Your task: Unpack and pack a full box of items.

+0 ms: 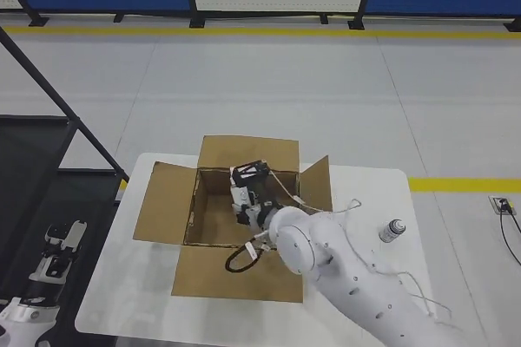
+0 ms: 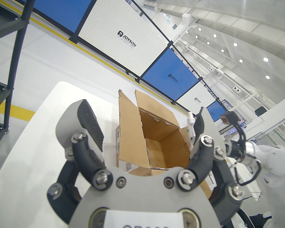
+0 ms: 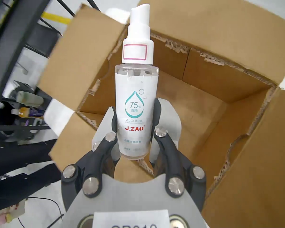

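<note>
An open cardboard box (image 1: 210, 260) stands mid-table with its flaps folded out. Above its opening my right gripper (image 3: 135, 117) is shut on a clear alcohol spray bottle (image 3: 135, 91) with a white pump cap, holding it by the lower body. From above, the right gripper (image 1: 247, 206) hovers over the middle of the box. What shows of the box's inside (image 3: 204, 110) is bare cardboard. My left gripper (image 2: 142, 115) is open and holds nothing. It sits raised beside the table's left side, facing the box (image 2: 152, 131), with the spray bottle (image 2: 190, 129) beyond it.
A small bottle with a dark cap (image 1: 392, 230) stands on the table to the right of the box. A black metal rack (image 1: 35, 173) stands off the table's left side, and a few bottles (image 3: 26, 105) lie low beside it.
</note>
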Robot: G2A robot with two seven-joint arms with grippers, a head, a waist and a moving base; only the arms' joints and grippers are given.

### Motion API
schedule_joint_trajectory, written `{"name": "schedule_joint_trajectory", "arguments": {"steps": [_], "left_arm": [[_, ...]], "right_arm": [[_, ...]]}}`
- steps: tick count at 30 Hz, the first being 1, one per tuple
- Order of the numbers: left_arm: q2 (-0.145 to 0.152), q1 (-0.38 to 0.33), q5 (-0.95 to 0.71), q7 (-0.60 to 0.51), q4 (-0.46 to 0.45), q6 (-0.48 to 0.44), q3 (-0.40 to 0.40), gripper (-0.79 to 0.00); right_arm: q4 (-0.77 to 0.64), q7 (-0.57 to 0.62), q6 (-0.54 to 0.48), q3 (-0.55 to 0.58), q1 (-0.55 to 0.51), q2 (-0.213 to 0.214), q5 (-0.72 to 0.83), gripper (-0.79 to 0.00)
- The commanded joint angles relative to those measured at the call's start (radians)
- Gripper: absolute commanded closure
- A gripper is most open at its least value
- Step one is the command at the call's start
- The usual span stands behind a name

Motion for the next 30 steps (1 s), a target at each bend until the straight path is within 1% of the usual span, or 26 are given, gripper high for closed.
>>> {"name": "schedule_joint_trajectory", "arguments": {"steps": [1,4,7,10,12,13,15,16,21,22,24,25,30], "left_arm": [[0.000,0.000,0.000,0.000,0.000,0.000,0.000,-0.785],[0.000,0.000,0.000,0.000,0.000,0.000,0.000,-0.785],[0.000,0.000,0.000,0.000,0.000,0.000,0.000,-0.785],[0.000,0.000,0.000,0.000,0.000,0.000,0.000,-0.785],[0.000,0.000,0.000,0.000,0.000,0.000,0.000,-0.785],[0.000,0.000,0.000,0.000,0.000,0.000,0.000,-0.785],[0.000,0.000,0.000,0.000,0.000,0.000,0.000,-0.785],[0.000,0.000,0.000,0.000,0.000,0.000,0.000,-0.785],[0.000,0.000,0.000,0.000,0.000,0.000,0.000,-0.785],[0.000,0.000,0.000,0.000,0.000,0.000,0.000,-0.785],[0.000,0.000,0.000,0.000,0.000,0.000,0.000,-0.785],[0.000,0.000,0.000,0.000,0.000,0.000,0.000,-0.785],[0.000,0.000,0.000,0.000,0.000,0.000,0.000,-0.785]], "right_arm": [[0.151,-0.007,0.019,-0.079,0.082,-0.043,0.016,0.000],[0.330,0.003,0.005,-0.162,0.165,-0.107,0.054,0.000],[0.463,0.022,-0.020,-0.221,0.213,-0.165,0.089,0.000],[0.582,-0.018,-0.001,-0.269,0.239,-0.223,0.084,0.000],[0.635,-0.040,0.007,-0.285,0.243,-0.250,0.089,0.000],[0.679,-0.060,0.016,-0.297,0.250,-0.272,0.085,0.000],[0.732,-0.067,0.024,-0.313,0.256,-0.298,0.080,0.000],[0.772,-0.071,0.021,-0.317,0.262,-0.319,0.090,0.000],[0.895,-0.067,-0.010,-0.321,0.286,-0.379,0.120,0.000],[0.917,-0.066,-0.018,-0.322,0.290,-0.390,0.124,-0.095],[0.963,-0.064,-0.036,-0.320,0.299,-0.413,0.133,-0.240],[0.975,-0.065,-0.041,-0.319,0.301,-0.419,0.136,-0.296],[1.047,-0.079,-0.070,-0.310,0.317,-0.456,0.149,-0.345]]}}
